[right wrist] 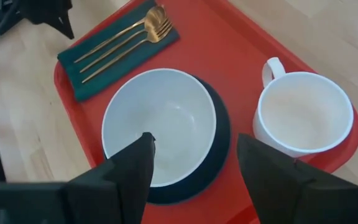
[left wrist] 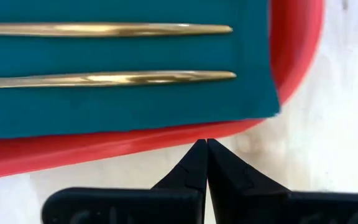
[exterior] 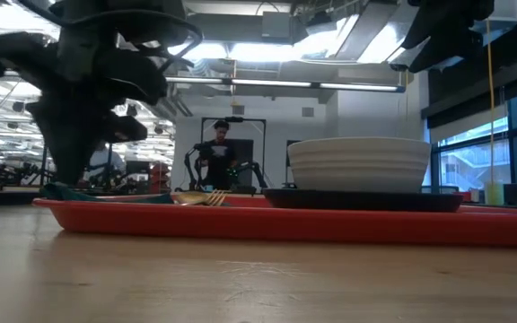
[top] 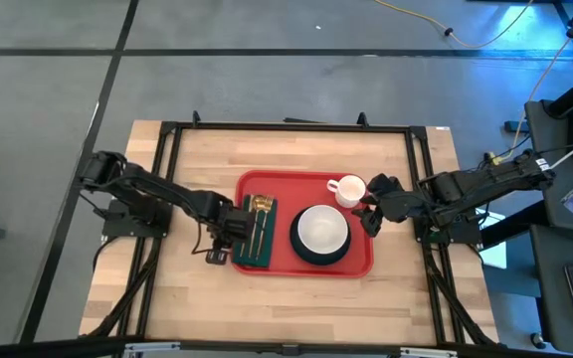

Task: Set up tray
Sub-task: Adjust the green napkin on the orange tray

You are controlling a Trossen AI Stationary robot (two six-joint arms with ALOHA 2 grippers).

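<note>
Five kinds of item already sit on the tray (top: pixel 361 264), which lies at the centre of the high view on the wooden table (top: pixel 167 298), so the setting looks close to complete. Largest after the tray is the dark plate (top: pixel 338 257), right of centre in that view, with the white bowl (top: pixel 321 230) resting inside it; both appear empty. Next is the dark green cloth (top: pixel 248 252) at the tray's left end, lying flat with one corner reaching the red rim. The white mug (top: pixel 347 190) stands upright near the tray's upper right corner, just beside the plate, handle turned to the left. Smallest is the gold cutlery (top: pixel 259 214) laid lengthwise on the cloth; the right wrist view shows a spoon and a fork, and a third piece whose kind I cannot tell. The left gripper (top: pixel 217 256) sits low at the tray's left edge, fingers pressed together and holding nothing, its tips just off the rim. The right gripper (top: pixel 371 211) hovers at the tray's right end between mug and bowl, spread wide and empty. What remains, at a guess, is only small straightening or drawing the arms back.
</note>
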